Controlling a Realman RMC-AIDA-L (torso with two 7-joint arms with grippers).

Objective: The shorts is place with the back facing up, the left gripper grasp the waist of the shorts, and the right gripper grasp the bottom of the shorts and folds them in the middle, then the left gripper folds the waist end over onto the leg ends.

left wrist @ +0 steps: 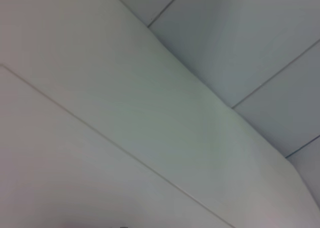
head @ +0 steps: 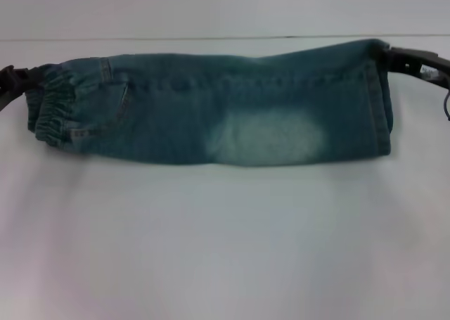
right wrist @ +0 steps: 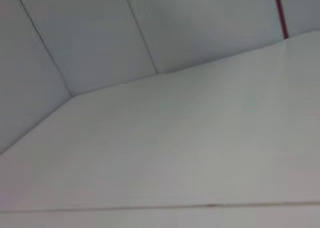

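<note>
Now: Shorts Folded Lengthwise, Held at Both Ends

Folded along the middle into a long, narrow band, the shorts [head: 211, 105] stretched across the far part of the white table [head: 225, 250], running left to right in the head view. Gathered elastic waist [head: 46, 109] at the left end, flat stitched leg ends [head: 376, 98] at the right. Pale bleached patch [head: 271, 141] showing on the near face, toward the lower edge; one patch pocket [head: 105, 102] visible near the waist.

Left gripper [head: 15, 81] at the far-left edge, touching the upper corner of the waist; fingers closed on the ruffled denim. Right gripper [head: 415, 60] at the far-right edge, meeting the upper corner of the leg ends; fingertips likewise closed on the cloth.

Upper edge of the shorts drawn fairly straight between the two grippers, lower edge resting on the table.

Wrist views: only bare white table surface and pale wall panels, neither shorts nor fingers seen.
</note>
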